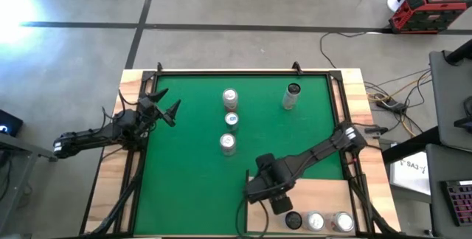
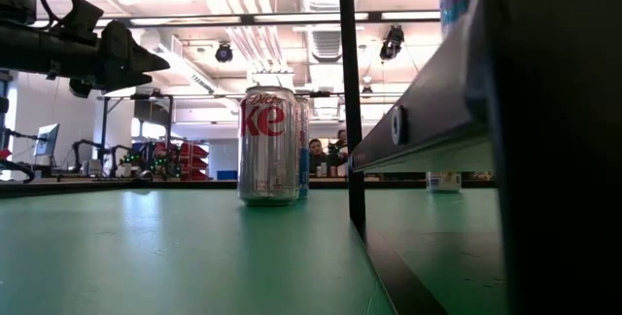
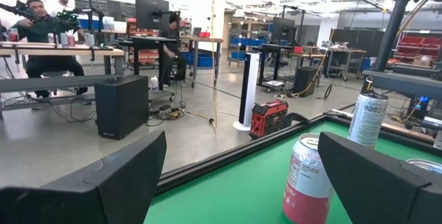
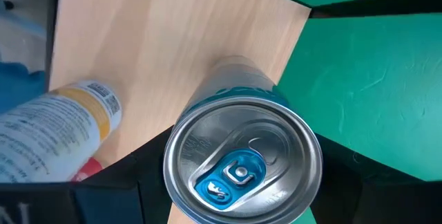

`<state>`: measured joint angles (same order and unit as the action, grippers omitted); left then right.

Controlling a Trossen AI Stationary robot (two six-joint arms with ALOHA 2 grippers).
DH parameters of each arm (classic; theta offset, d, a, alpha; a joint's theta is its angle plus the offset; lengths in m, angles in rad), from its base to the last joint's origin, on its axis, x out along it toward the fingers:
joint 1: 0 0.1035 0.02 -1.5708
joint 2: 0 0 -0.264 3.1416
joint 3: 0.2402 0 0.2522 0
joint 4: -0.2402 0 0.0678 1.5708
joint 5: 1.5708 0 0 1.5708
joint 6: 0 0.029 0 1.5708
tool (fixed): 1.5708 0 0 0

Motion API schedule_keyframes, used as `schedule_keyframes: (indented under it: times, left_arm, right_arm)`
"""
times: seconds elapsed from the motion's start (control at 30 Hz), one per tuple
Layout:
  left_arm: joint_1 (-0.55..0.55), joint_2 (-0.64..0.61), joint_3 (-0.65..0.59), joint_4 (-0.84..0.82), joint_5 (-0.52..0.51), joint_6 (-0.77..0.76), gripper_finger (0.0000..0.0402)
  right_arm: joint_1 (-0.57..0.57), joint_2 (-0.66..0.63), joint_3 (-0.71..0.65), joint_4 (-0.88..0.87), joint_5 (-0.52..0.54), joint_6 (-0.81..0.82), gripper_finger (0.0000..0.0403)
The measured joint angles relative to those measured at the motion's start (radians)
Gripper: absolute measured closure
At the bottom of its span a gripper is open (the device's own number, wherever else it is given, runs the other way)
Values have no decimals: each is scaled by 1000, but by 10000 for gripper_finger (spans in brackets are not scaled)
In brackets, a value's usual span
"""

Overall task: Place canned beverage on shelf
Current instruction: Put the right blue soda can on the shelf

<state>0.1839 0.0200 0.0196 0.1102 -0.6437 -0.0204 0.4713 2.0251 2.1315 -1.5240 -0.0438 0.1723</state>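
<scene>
The right claw point(image 4: 238, 203) grips a silver, blue-tabbed aluminium can point(image 4: 242, 158) over the pale wooden shelf point(image 4: 173, 51) at the worktop's near right to stand it there, while the left claw point(image 1: 168, 111) waits wide at far left.

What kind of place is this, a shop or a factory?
Neither, most likely: it looks like a robotics lab or workshop. Beyond the green mat with its cans there are desks with monitors, a seated person at a workbench, storage shelving, and a red toolbox on the concrete floor.
</scene>
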Motion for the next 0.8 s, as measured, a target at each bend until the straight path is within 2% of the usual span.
schedule_keyframes:
  times: [0.23, 0.8]
  left_arm:
    - [0, 0, 0, 0, 0, 0, 38]
    - [0, 0, 0, 1, 0, 0, 38]
  right_arm:
    - [3, 66, 119, -43, -16, 3, 163]
    - [91, 65, 140, -16, -2, 53, 163]
